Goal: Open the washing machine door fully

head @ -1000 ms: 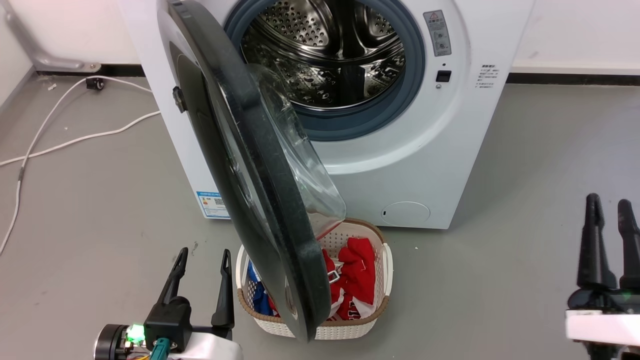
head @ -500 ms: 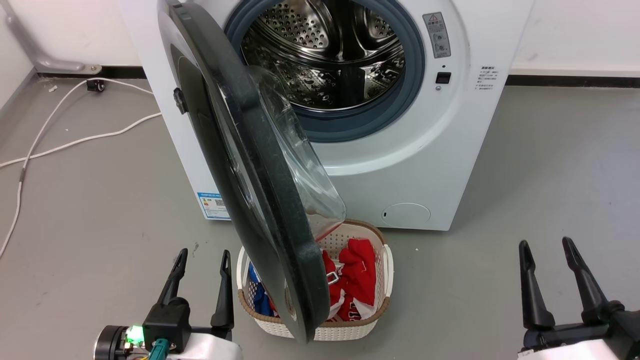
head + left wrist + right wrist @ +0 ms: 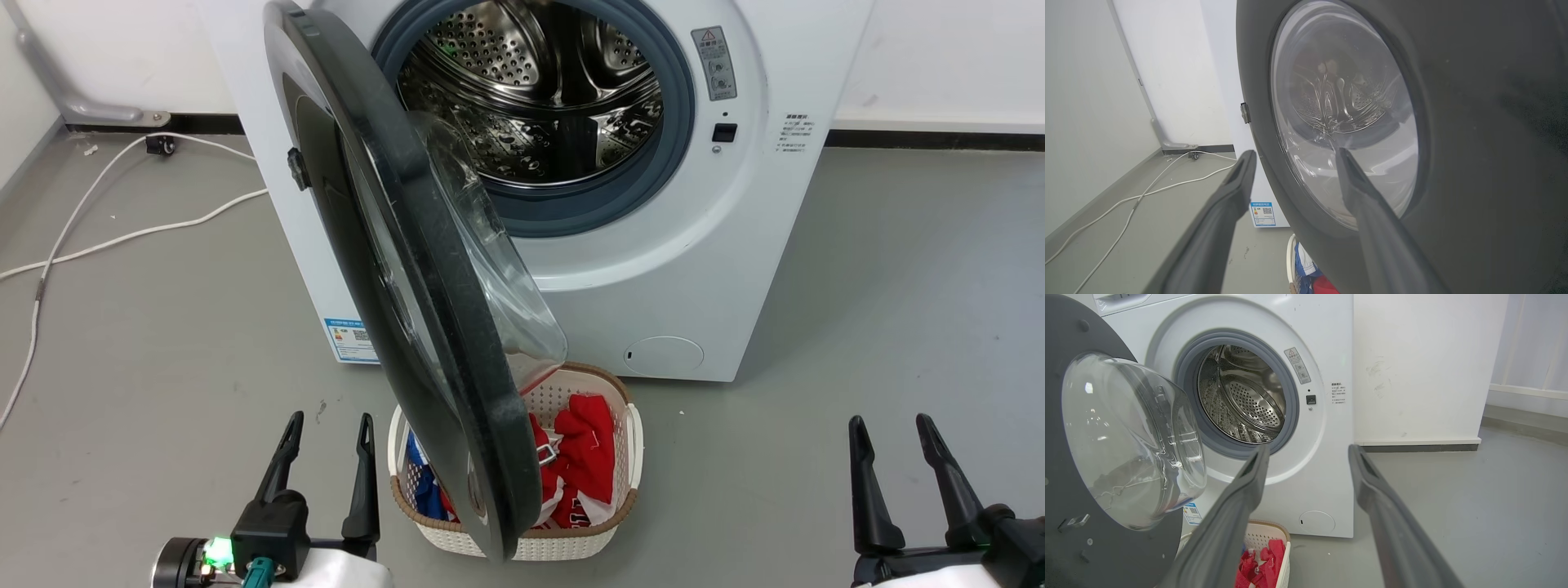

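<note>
The washing machine door [image 3: 424,269] is black with a bulging clear glass bowl [image 3: 498,278]. It stands swung out to about a right angle from the white machine front, its edge towards me, and the steel drum [image 3: 539,90] is exposed. My left gripper [image 3: 329,425] is open, low on the floor side, left of the door's lower edge and apart from it. In the left wrist view, the left gripper [image 3: 1294,155] faces the door's outer face [image 3: 1474,122]. My right gripper [image 3: 890,425] is open at the lower right, far from the door. In the right wrist view, the right gripper [image 3: 1308,451] faces the machine front, with the door's inner bowl [image 3: 1126,437] off to the left.
A white laundry basket [image 3: 633,441] with red and blue clothes sits on the floor under the door's lower edge. White cables [image 3: 122,237] trail over the grey floor at the left. A small round white flap [image 3: 663,356] sits low on the machine front.
My right gripper has come down and inward from the far right edge, and it has turned, still open as before. The head view has shifted slightly. Door and left gripper are unchanged.
</note>
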`<state>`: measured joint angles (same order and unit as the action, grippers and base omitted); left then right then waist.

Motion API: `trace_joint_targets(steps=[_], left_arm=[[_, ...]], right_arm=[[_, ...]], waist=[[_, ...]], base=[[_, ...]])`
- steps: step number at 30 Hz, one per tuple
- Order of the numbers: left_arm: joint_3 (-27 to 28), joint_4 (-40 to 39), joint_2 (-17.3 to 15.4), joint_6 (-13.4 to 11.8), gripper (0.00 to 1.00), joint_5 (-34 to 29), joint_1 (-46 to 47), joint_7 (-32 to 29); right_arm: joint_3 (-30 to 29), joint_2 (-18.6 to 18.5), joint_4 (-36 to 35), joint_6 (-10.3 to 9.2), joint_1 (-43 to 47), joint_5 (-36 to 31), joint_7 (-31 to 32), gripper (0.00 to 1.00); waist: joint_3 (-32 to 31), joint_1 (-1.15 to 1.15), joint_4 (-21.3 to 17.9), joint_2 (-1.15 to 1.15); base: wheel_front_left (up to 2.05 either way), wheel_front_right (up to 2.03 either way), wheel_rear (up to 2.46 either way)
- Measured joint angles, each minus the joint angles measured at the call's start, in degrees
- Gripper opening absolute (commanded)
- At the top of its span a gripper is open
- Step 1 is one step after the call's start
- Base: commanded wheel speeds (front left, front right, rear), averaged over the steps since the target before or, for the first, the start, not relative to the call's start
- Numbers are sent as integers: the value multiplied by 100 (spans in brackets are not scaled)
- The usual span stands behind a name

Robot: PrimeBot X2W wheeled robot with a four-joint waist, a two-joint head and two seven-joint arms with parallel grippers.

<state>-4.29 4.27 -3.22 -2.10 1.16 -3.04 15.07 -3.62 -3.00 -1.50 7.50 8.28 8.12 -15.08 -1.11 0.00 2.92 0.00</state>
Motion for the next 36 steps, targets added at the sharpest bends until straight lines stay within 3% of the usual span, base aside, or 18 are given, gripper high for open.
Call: trace_joint_targets(steps=[9, 10, 11, 12, 18, 27, 36], left_arm=[[55, 48, 3, -96, 98, -7, -11, 0], [58, 47, 5, -103, 45, -8, -11, 0], [66, 44, 8, -119, 15, -12, -11, 0], [71, 41, 7, -120, 0, -20, -11, 0], [125, -234, -2, -197, 0, -58, 19, 0], [224, -1357, -79, -297, 0, -138, 258, 0], [-203, -2357, -111, -283, 0, -294, 645, 1]], right_arm=[[42, 0, 29, 0, 1, 36, 0, 100], [47, 0, 29, 0, 2, 37, 0, 100], [48, 0, 27, 0, 2, 38, 0, 100], [56, 0, 25, 0, 2, 38, 0, 100], [37, 0, -15, 0, 11, 42, 0, 100], [91, 1, -22, 0, 24, 48, 0, 100], [134, 1, -24, 0, 27, 45, 0, 100]], waist=[[-11, 0, -4, 0], [-13, 0, -4, 0], [-14, 0, -4, 0], [-15, 0, -4, 0], [-21, 0, 29, 0], [-42, 0, 41, 0], [-78, 0, 56, 0]], base=[[0, 0, 0], [0, 0, 0], [0, 0, 0], [0, 0, 0], [0, 0, 0], [0, 0, 0], [0, 0, 0]])
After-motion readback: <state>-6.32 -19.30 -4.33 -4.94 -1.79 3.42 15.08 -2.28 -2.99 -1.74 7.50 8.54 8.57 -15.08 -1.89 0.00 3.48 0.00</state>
